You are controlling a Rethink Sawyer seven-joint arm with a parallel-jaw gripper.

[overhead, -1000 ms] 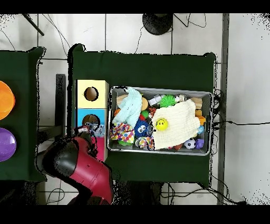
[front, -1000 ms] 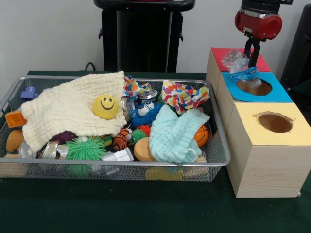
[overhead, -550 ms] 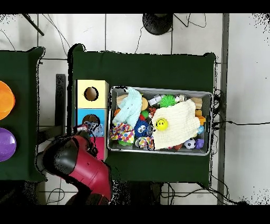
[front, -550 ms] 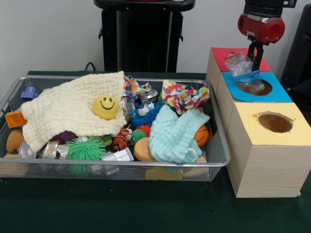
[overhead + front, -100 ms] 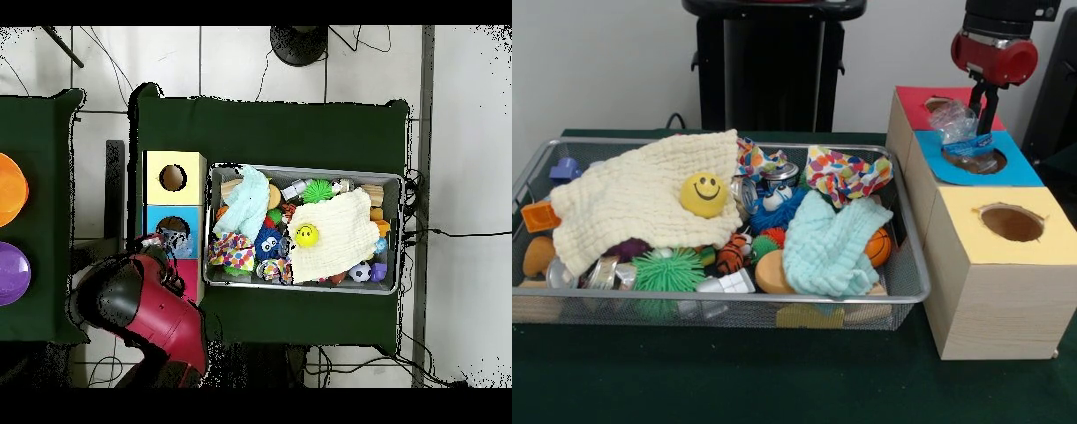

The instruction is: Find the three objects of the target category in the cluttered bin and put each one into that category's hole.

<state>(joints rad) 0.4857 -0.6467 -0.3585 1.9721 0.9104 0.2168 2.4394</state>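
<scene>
The gripper (image 5: pixel 980 113) pinches a crumpled clear plastic bottle (image 5: pixel 959 124) with an unreadable blue label, hanging just over the blue box's hole (image 5: pixel 981 161). The yellow box's hole (image 5: pixel 1011 223) lies open; the wire bin (image 5: pixel 911 283) sits close beside the boxes.

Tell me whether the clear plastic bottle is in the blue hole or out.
Out. The clear plastic bottle hangs crumpled under the pincer, above the blue box and its hole's far rim, not down inside.
</scene>
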